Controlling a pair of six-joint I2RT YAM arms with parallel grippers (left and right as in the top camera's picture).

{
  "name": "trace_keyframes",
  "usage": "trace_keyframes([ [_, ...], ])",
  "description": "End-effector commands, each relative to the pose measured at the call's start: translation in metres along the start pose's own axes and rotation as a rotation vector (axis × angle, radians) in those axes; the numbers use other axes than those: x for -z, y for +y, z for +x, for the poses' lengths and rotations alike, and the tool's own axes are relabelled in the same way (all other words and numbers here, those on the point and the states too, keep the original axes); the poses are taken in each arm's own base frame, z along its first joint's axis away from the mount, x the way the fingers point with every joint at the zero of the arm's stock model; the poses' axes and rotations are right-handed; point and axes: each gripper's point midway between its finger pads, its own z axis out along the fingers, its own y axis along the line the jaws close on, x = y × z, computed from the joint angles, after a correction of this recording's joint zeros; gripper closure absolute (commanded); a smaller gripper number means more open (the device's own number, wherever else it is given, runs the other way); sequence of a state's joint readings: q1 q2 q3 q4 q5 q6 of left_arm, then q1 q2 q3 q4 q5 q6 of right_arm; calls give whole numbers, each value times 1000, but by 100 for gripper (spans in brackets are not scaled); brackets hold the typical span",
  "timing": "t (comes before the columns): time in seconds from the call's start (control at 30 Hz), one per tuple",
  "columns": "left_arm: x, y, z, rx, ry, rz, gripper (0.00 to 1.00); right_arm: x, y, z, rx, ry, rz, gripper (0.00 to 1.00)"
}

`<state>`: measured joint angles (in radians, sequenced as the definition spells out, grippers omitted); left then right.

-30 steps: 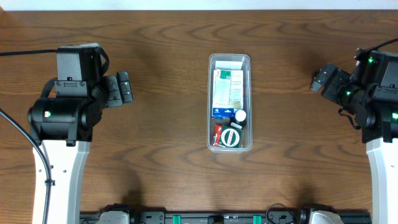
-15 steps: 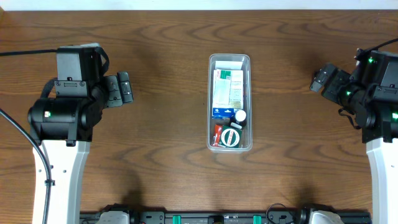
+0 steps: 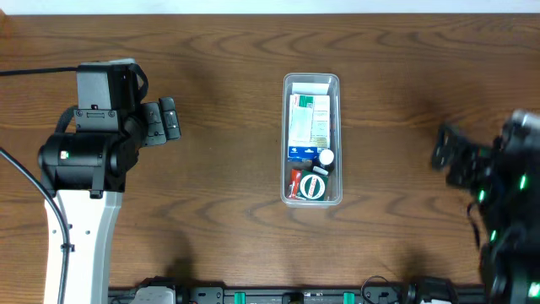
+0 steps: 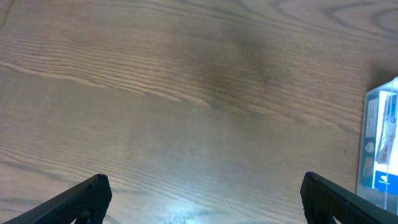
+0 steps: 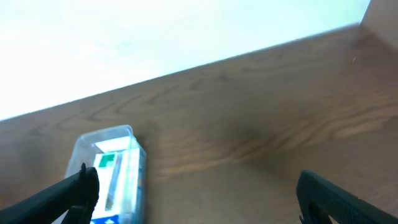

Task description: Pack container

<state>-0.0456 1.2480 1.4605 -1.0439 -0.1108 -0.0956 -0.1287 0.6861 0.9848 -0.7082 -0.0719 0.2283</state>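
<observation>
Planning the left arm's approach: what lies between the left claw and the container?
Nothing; only bare wooden table separates the left claw from the container, seen in the overhead and left wrist views.

Seen from overhead, my right arm [image 3: 494, 181] is a blurred smear, cut off by the right and bottom edges, so my right jaws cannot be made out there. The print on the boxes [image 3: 309, 118] in the container [image 3: 311, 77] is too small to read. From my left wrist only 2 fingertips [image 4: 81, 196] show, cut by the lower edge, and the right edge cuts the container [image 4: 380, 124]. My right wrist view is soft; its lower edge cuts the container [image 5: 106, 135] and my fingertips [image 5: 65, 196].
</observation>
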Motion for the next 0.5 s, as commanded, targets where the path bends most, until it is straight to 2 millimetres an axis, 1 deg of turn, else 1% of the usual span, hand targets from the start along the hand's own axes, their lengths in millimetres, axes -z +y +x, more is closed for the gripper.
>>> trace_keyframes([
  [0.0, 4, 2, -3, -10, -13, 1, 2, 4, -3, 35, 122, -4, -26, 1],
  [0.1, 4, 2, -3, -10, -13, 1, 2, 8, -3, 61, 159, -33, -61, 1],
  [0.27, 4, 2, -3, -10, -13, 1, 2, 4, -13, 105, 160, -44, -71, 1],
  [0.4, 4, 2, -3, -10, -13, 1, 2, -2, -19, 131, 160, -46, -74, 1],
  [0.47, 4, 2, -3, -10, -13, 1, 2, -5, -21, 141, 161, -51, -75, 1],
])
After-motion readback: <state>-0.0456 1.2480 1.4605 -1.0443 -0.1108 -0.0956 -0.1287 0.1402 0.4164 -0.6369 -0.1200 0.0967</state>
